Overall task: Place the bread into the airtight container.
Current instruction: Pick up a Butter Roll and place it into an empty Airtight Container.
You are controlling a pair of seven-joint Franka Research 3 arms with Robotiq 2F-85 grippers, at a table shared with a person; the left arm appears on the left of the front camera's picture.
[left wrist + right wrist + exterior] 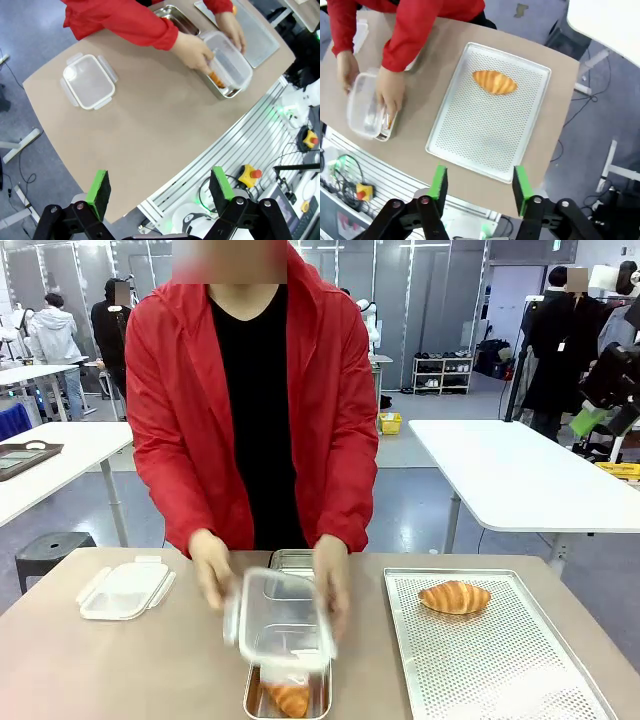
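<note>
Golden bread (495, 82) lies on the tray (470, 140), well beyond the right gripper (479, 182), jaws apart.

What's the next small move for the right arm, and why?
Probably lower the open right gripper toward the croissant on the perforated tray: it lies free, away from the person's hands, which hold the container.

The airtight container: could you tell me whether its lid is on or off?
Off: the person's hands hold the container open-topped, while its lid lies apart on the table.
</note>
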